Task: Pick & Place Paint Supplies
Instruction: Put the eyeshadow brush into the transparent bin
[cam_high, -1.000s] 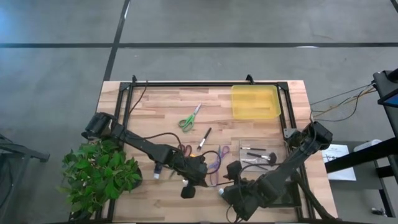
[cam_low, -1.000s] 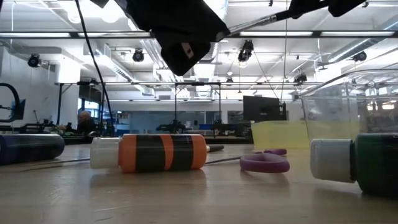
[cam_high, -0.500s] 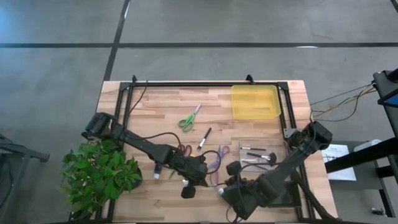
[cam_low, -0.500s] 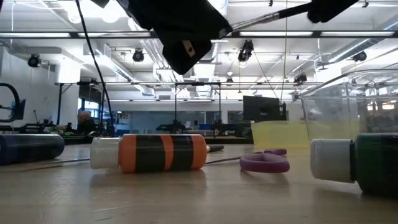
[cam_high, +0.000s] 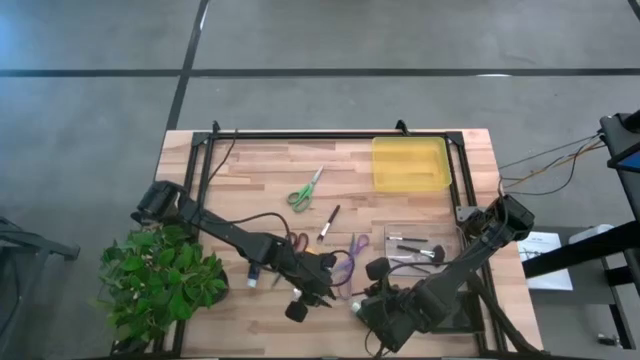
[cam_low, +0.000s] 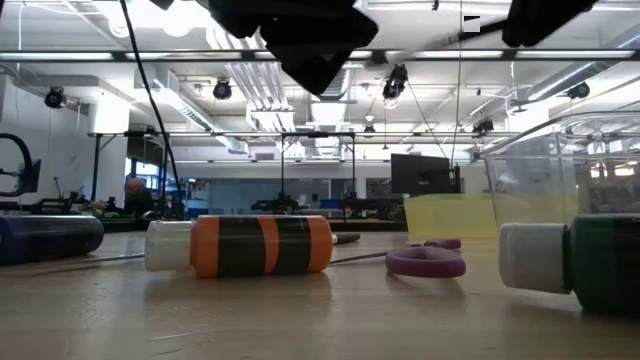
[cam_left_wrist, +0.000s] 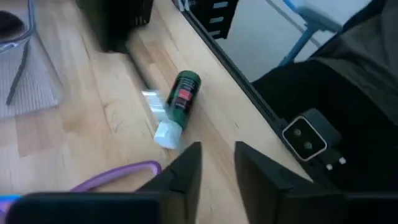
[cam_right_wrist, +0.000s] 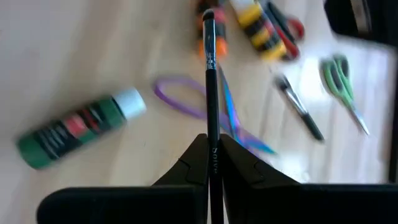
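My right gripper hangs above the table's near middle, shut on a thin dark brush. Just to its left, my left gripper stands open with a narrow gap and nothing between its fingers. On the wood below lie a green paint bottle, purple scissors, an orange-and-black bottle and a yellow-and-black bottle. Farther off are red scissors, green scissors and another brush. My right gripper pinches the brush's shaft near one end between its two fingers. The fingers slant down toward the table, and the brush runs on along them, out past the fingertips. Its free end and the whole brush are clear of the table.
A yellow bin stands at the far right. A clear tray with brushes lies at the right. A potted plant overhangs the near left corner. A dark blue bottle lies left of the orange one. A black frame rims the table.
The brush spanned both grippers in the low view. It now stays with my right gripper alone. My left gripper has rolled about its own axis and come off the brush's end. Neither hand has shifted place, and nothing on the table has moved.
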